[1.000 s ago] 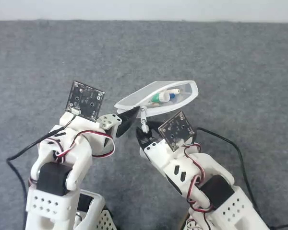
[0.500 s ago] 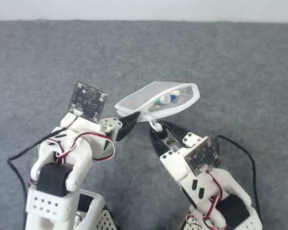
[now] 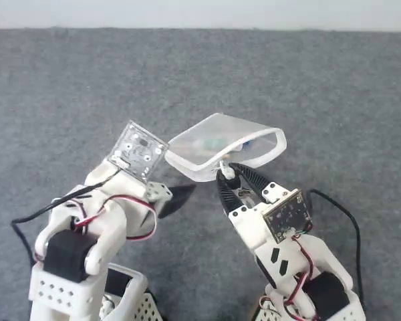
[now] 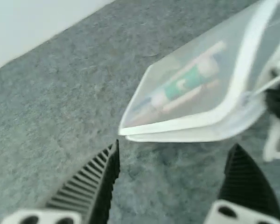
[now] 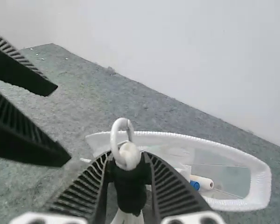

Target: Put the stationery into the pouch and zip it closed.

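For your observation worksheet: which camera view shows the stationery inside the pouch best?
The left wrist view: the stationery lies full length behind the clear side of the pouch. The high view gives a faint green patch; the right wrist view, a white and blue end.

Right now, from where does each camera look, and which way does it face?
High view: fixed above, behind the robot, looking down on the table; the left arm, right arm and pouch show.
Left wrist view: on the left wrist, facing the pouch over the open left gripper.
Right wrist view: on the right wrist, facing the wall past the right gripper, shut on the zipper pull.
Shared: all three show the pouch.
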Action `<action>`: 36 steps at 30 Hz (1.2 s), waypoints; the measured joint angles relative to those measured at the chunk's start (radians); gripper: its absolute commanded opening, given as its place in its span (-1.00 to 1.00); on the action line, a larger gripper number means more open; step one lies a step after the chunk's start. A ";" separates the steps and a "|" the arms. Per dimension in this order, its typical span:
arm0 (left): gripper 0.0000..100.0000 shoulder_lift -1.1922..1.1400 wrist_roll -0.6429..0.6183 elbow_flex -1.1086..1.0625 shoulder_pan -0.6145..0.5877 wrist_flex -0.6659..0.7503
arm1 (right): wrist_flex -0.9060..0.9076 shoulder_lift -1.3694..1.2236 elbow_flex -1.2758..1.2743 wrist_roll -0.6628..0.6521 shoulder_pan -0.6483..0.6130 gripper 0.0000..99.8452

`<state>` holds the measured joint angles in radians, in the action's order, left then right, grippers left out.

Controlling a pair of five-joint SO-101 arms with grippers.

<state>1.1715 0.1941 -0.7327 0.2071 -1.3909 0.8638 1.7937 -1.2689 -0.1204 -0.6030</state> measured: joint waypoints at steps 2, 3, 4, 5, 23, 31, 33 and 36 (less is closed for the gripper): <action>-0.32 0.002 0.000 0.012 0.035 -0.023 | 0.000 0.000 0.000 0.000 0.000 -0.99; -0.32 0.002 0.000 0.012 0.054 -0.025 | 0.000 0.000 0.000 0.000 0.000 -0.99; -0.32 0.002 0.000 0.012 0.063 -0.025 | 0.000 0.000 0.000 0.000 0.000 -0.99; -0.32 0.000 0.000 0.012 0.071 -0.021 | 0.000 0.000 0.000 0.000 0.000 -0.99; -0.32 0.002 0.095 -0.238 0.083 0.351 | 0.000 0.000 0.000 0.000 0.002 -0.99; -0.33 0.002 0.101 -0.333 0.126 0.471 | 0.000 0.000 0.000 0.000 0.002 -0.99; -0.39 0.002 0.101 -0.354 0.147 0.503 | 0.000 0.000 0.000 0.000 0.002 -0.99; -0.47 0.002 0.101 -0.388 0.153 0.572 | 0.000 0.000 0.000 0.000 0.002 -0.99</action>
<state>1.1730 0.2954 -1.1208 0.3606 -0.8186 0.8638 1.7937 -1.2689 -0.1204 -0.6015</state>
